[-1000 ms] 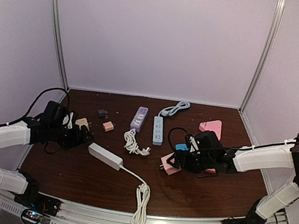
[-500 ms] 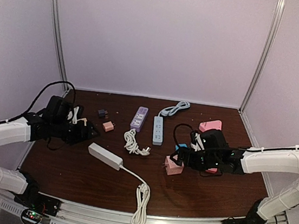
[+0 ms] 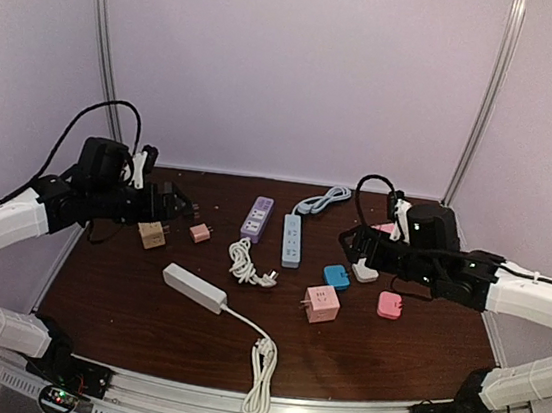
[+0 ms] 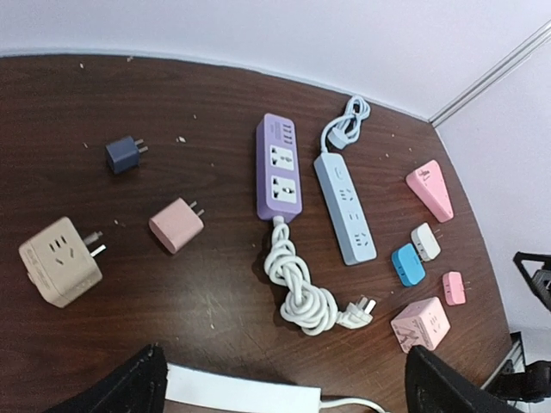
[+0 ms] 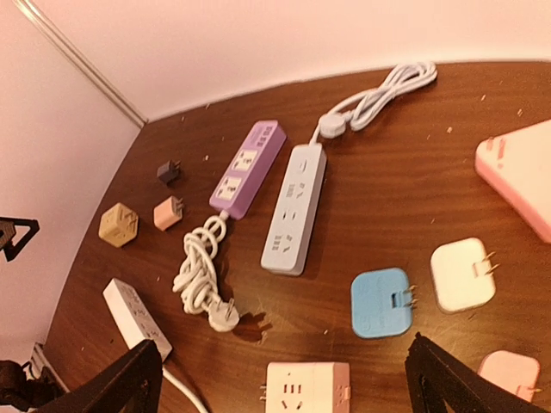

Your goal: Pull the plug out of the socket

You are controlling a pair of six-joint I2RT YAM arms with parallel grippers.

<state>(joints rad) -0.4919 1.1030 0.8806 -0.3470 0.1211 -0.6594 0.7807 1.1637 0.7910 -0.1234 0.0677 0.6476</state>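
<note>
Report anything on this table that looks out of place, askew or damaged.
Nothing looks damaged. Pale specks litter the far side of the tabletop, like debris. The white cord of the purple power strip lies in a loose knot, and the small adapters sit scattered at odd angles, none plugged into a strip.

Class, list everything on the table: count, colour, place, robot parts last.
Purple strip: one, purple, back centre.
Blue strip: one, pale blue, beside it.
White strip: one, white, front.
Beige cube: one, beige, left.
Pink cube: one, pink, front right.
Triangle socket: one, pink, back right.
Navy plug: one, navy, back left.
Pink plugs: two, pink, one left, one right.
Blue plug: one, blue, right.
White plug: one, white, right.
Left gripper, right gripper: two, black, open.
</note>
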